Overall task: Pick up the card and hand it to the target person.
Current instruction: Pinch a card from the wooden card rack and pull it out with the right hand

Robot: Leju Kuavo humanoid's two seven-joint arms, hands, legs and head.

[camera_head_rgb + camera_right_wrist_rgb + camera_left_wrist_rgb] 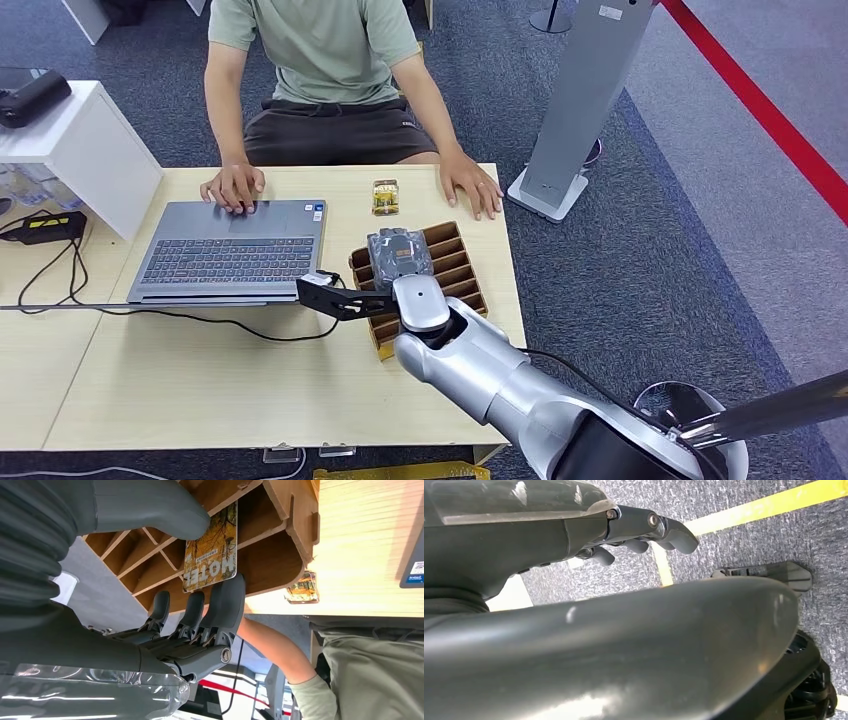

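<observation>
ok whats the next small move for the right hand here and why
Probably lift the card straight up out of the wooden rack. The right hand already pinches it between thumb and fingers, but its lower part sits in a slot, so it should clear the dividers before carrying toward the person across the table.

The card (210,555) was a small rectangle printed with yellow autumn foliage and the white word "HOTEL" along one short edge. It stood on edge in a slot of the brown wooden rack (455,275), one end down between two dividers and the lettered end sticking out. The right robot hand (200,565) pinched that exposed end, thumb on one face and a finger on the other. In the head view the rack sat on the bench (200,390) at about 4 o'clock from the laptop (230,250). The target person (320,60) sat at 12 o'clock, one hand resting on the laptop and the other on the bench's far edge.
</observation>
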